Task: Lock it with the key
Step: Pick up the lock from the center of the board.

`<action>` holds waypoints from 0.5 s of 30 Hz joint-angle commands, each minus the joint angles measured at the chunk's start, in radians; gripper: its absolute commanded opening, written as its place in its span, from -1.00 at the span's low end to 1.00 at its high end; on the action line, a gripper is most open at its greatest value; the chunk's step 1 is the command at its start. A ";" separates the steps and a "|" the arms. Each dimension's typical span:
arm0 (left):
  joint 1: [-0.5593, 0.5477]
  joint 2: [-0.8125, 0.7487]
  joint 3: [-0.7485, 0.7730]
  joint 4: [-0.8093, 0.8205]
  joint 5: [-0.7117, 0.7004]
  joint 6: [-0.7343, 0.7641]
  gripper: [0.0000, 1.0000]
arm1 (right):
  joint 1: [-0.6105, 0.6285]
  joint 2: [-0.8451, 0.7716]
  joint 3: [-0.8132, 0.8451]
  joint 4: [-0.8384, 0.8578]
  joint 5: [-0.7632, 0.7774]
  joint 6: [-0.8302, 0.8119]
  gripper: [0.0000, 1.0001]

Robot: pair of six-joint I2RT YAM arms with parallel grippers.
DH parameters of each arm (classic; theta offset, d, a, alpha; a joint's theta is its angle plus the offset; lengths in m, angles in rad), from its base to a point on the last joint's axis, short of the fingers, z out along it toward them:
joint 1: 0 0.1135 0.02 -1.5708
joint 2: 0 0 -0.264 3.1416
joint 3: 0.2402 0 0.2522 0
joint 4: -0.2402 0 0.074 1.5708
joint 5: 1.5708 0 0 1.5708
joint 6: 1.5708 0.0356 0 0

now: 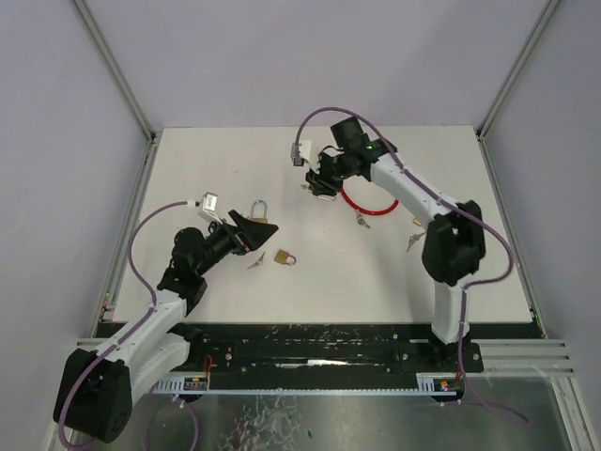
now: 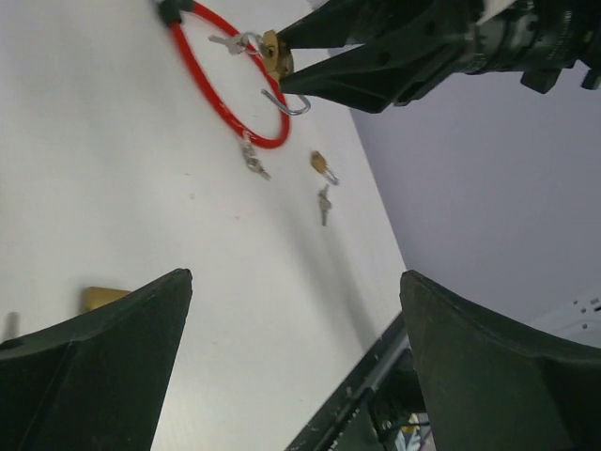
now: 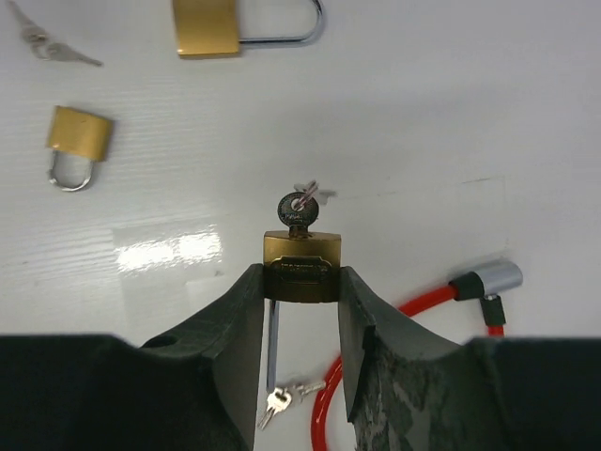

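White laminate covers the table point(image 1: 235, 169), matt with a faint glare patch. Pale lilac walls point(image 1: 282, 56) close the space on three sides, with grey metal frame posts point(image 1: 113, 66) at the far corners. A red cable loop point(image 1: 371, 209) lies right of centre and serves as the reference point.

- Right pincer point(image 1: 319, 180): held over the far-left edge of the red cable loop, partly closed, its fingers clamped on the sides of a brass padlock point(image 3: 301, 252).
- Key point(image 3: 299, 207): seated in the end of that padlock facing away from the wrist. The shackle points back between the fingers.
- Left pincer point(image 1: 249, 230): well to the left of the red cable loop, jaws spread wide, holding nothing.
- Large padlock point(image 1: 260, 214): on the table, just beside the left pincer's fingertips.
- Small padlock point(image 1: 285, 256) and loose keys point(image 1: 255, 262): left of the red cable loop, toward the arm bases.
- Another key bunch point(image 1: 362, 221): at the near edge of the red cable loop.
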 commanded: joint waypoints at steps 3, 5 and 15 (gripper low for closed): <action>-0.113 0.024 -0.009 0.251 -0.008 -0.050 0.75 | 0.016 -0.370 -0.273 0.023 -0.103 -0.075 -0.81; -0.141 0.035 -0.020 0.329 -0.010 -0.024 0.73 | 0.027 -0.468 -0.360 0.017 -0.136 -0.071 -0.81; -0.205 0.132 0.024 0.419 0.018 0.009 0.71 | 0.046 -0.741 -0.748 0.155 -0.246 -0.002 -0.81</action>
